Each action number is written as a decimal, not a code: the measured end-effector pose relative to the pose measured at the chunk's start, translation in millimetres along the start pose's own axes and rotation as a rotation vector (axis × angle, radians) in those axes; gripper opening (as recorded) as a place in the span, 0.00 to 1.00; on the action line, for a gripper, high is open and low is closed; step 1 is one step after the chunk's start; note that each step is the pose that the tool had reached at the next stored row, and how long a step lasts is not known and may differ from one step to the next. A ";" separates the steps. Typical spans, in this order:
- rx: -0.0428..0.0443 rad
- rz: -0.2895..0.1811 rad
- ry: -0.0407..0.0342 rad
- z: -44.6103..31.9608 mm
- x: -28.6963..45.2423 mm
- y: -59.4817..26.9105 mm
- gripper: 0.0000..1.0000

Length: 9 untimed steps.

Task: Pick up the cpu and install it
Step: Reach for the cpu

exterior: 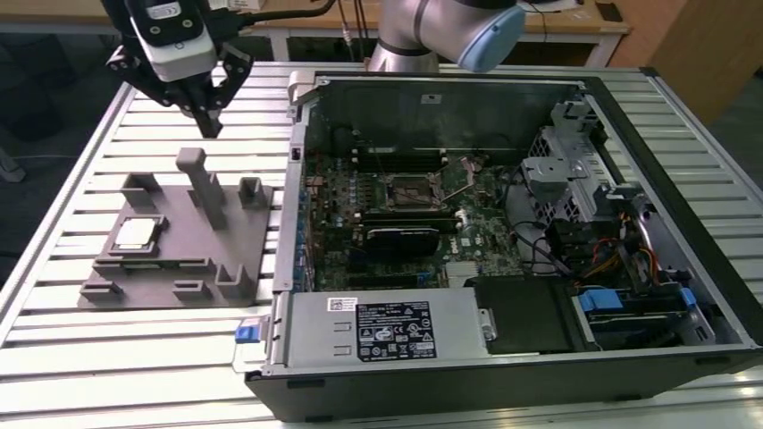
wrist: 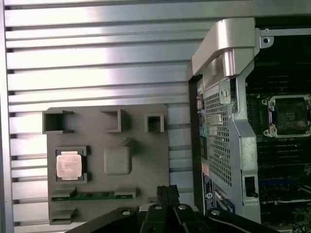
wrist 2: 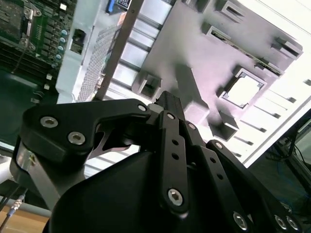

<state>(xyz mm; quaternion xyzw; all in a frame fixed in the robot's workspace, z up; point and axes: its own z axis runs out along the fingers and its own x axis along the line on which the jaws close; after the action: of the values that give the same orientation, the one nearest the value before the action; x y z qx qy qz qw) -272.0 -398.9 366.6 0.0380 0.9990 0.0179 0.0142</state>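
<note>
We see the gripper point(exterior: 211, 125) hanging well above the table point(exterior: 71, 357). It is over the far edge of the grey fixture plate point(exterior: 179, 234), which lies to the exterior view's left of the open computer case point(exterior: 620, 107). Its fingers point straight down and meet at their tips. In the first wrist view nothing sits between them, so we judge the gripper narrow and holding nothing.

The cpu point(exterior: 135, 234) lies flat in its square pocket on the plate, shiny top up, with nothing touching it. The relation that matters is the offset between the two. In the exterior view the cpu lies nearer the camera than the gripper, a little toward the exterior view's left, and well below it. The gripper is therefore not above the chip.

A tall post point(exterior: 203, 183) rises from the plate beside the pocket, on the side toward the case. We judge that it stands closer under the gripper than the cpu does.

The cpu is close to square, so we find no strong long axis. In the first wrist view its edges run parallel to the plate's edges.

The socket point(exterior: 414, 189) sits on the board inside the case, well apart from the cpu, to the exterior view's right and beyond the case wall. It appears to us to carry no chip, so we take it that the pick is not yet made.
</note>
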 end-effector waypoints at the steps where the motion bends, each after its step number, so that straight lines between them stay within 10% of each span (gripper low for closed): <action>1: 0.0000 0.000 0.0000 0.6 2.4 -0.2 0.11; 9: -0.0001 0.000 0.0000 5.7 24.5 -2.1 0.11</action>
<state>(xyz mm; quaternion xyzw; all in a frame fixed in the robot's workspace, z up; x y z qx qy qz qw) -296.3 -398.9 360.1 0.0381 0.9990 0.0179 0.0142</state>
